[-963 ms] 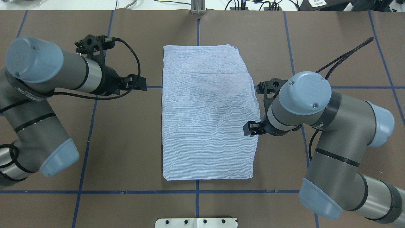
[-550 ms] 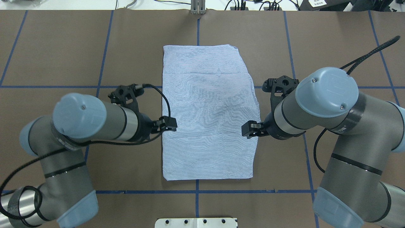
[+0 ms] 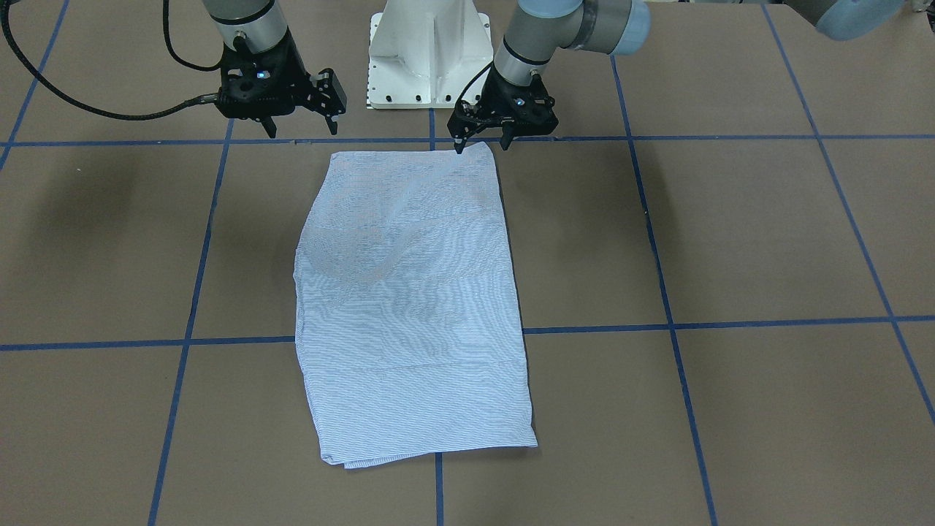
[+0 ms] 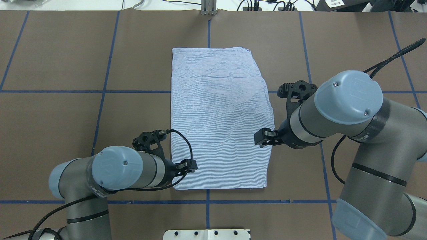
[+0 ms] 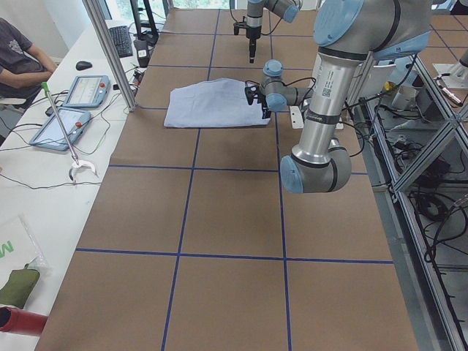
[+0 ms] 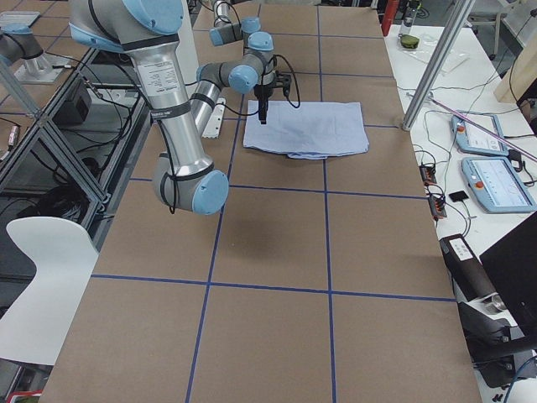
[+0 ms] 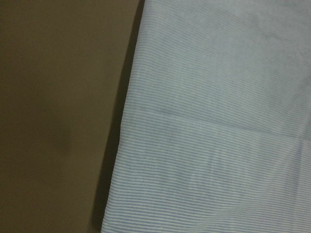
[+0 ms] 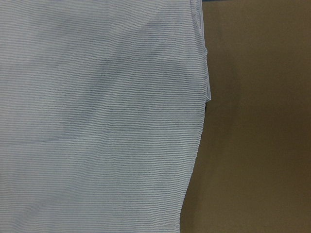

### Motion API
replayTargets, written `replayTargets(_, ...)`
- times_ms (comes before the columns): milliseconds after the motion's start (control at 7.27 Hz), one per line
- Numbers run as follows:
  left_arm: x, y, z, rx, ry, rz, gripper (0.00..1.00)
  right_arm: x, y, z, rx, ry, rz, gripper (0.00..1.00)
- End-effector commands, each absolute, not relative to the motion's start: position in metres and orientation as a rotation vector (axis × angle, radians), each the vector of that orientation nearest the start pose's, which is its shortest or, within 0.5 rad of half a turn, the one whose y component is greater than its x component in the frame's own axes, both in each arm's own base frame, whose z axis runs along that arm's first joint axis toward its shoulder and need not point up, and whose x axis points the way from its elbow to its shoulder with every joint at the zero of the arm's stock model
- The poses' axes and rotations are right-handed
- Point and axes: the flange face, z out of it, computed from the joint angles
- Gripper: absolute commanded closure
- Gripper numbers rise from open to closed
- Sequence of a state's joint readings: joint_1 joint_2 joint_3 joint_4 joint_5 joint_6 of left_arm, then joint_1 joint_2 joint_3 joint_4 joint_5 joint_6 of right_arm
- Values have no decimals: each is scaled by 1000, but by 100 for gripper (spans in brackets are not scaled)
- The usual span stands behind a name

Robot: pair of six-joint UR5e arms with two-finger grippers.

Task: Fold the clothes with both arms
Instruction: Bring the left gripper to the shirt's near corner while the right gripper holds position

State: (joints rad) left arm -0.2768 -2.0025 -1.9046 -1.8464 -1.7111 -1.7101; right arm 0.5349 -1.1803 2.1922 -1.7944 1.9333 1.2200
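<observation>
The clothes are one light blue-and-white striped shirt (image 4: 218, 116), folded into a flat long rectangle (image 3: 409, 307) in the middle of the brown table. My left gripper (image 4: 190, 165) hangs over the shirt's near left corner. In the front-facing view the left gripper (image 3: 482, 143) is open, with one fingertip (image 3: 459, 147) just above the cloth edge. My right gripper (image 4: 261, 137) hovers over the shirt's right edge, about midway along it. The right gripper (image 3: 302, 128) is open too, holding nothing. Both wrist views show only striped cloth (image 7: 218, 121) (image 8: 102, 116) beside bare table; no fingers appear in them.
The white pedestal base (image 3: 427, 51) stands behind the shirt's near end. Blue tape lines (image 4: 100, 91) grid the brown surface. A person (image 5: 18, 55) sits at a side table with tablets (image 5: 84, 91). A white chair (image 6: 42, 277) stands off the table.
My left arm has swept along the shirt's left edge from the far half toward the robot, down to the near left corner. The right gripper has hardly moved. The shirt lies unchanged.
</observation>
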Motion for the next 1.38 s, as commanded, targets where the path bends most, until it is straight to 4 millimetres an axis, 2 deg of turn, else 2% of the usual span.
replayTargets(0, 576, -261, 270, -78, 962, -320, 4, -386, -342, 217, 24, -851, 29, 0)
replayTargets(275, 580, -260, 263, -80, 969, -318, 18, -384, -343, 217, 24, -854, 30, 0)
replayTargets(413, 576, -260, 257, -81, 981, -316, 20, -385, -343, 216, 24, -854, 30, 0)
replayTargets(826, 575, -260, 259, -80, 975, -318, 26, -384, -343, 217, 24, -853, 29, 0)
replayTargets(1238, 575, -263, 260, -78, 973, -323, 40, -385, -343, 218, 22, -850, 29, 0)
